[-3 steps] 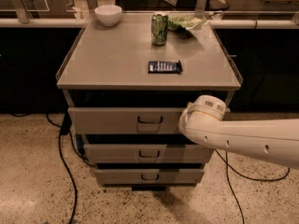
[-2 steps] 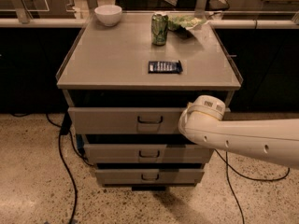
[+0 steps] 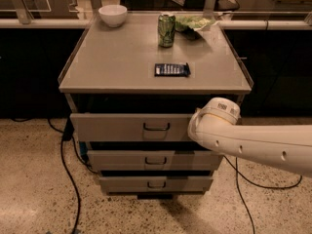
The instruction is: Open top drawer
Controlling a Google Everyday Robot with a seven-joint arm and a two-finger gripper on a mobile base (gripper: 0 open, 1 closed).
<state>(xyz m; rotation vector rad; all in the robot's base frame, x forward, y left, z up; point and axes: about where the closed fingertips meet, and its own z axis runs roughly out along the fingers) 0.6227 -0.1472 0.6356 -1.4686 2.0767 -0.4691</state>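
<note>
The top drawer (image 3: 122, 127) is the widest grey-beige front, just under the cabinet top, with a dark loop handle (image 3: 156, 127) at its centre. A dark gap shows between its upper edge and the cabinet top. My white arm (image 3: 253, 145) reaches in from the right, and its rounded end (image 3: 213, 123) covers the drawer's right end. My gripper is hidden behind that rounded end, to the right of the handle.
Two narrower drawers (image 3: 155, 160) (image 3: 156, 183) sit below. The cabinet top (image 3: 112, 62) holds a white bowl (image 3: 112, 15), a green can (image 3: 166, 30), a bag of greens (image 3: 194, 22) and a dark flat packet (image 3: 171, 69). Black cables (image 3: 66, 160) (image 3: 253, 182) trail on the speckled floor.
</note>
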